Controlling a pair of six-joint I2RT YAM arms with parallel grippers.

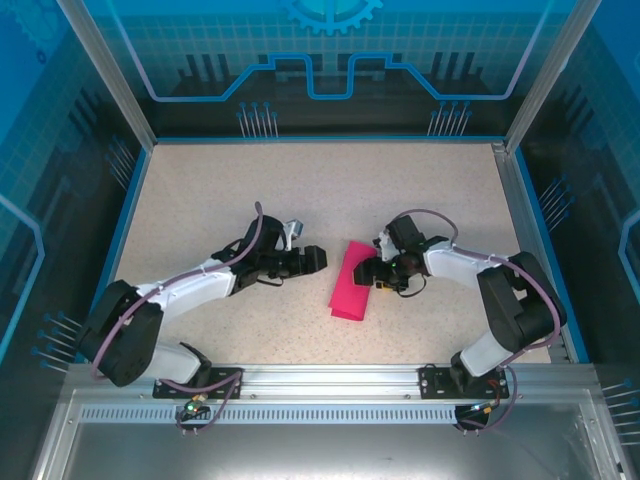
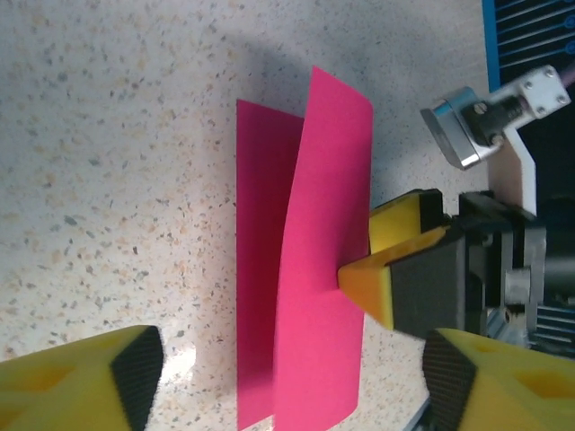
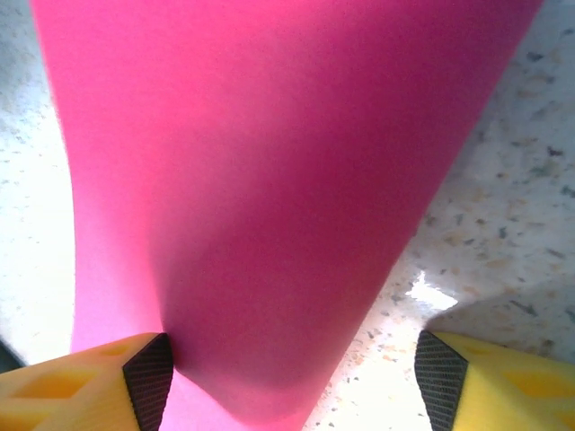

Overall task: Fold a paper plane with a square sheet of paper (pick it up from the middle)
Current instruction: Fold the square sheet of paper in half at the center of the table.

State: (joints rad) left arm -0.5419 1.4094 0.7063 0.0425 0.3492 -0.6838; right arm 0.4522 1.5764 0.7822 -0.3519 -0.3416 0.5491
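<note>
The magenta-pink sheet of paper (image 1: 350, 284) is located on the speckled table (image 1: 220, 190). All positions below are given relative to this sheet.

**Sheet condition**
- The sheet is folded over on itself into a long, narrow strip.
- One layer is laid flat on the table.
- The other layer is lifted and bowed above the flat layer, as seen in the left wrist view.
- The two layers overlap along their length. The exact line of the crease cannot be determined.

**Left gripper**
- The left gripper (image 1: 316, 258) is positioned just beside the sheet's left long edge and is pointed toward it.
- No contact with the paper is seen in the top view.
- Its yellow fingers (image 2: 99, 382) are spread wide apart, and nothing is clamped between the pads.

**Right gripper**
- The right gripper (image 1: 373, 271) is positioned at the sheet's right long edge, opposite the left gripper.
- In the left wrist view, one yellow fingertip is set against the outer face of the lifted layer.
- In the right wrist view, its fingers (image 3: 90, 382) are held well apart.
- The lifted layer runs down beside one dark pad, and the other pad is left clear over the table.
- The paper is not pinched.
</note>
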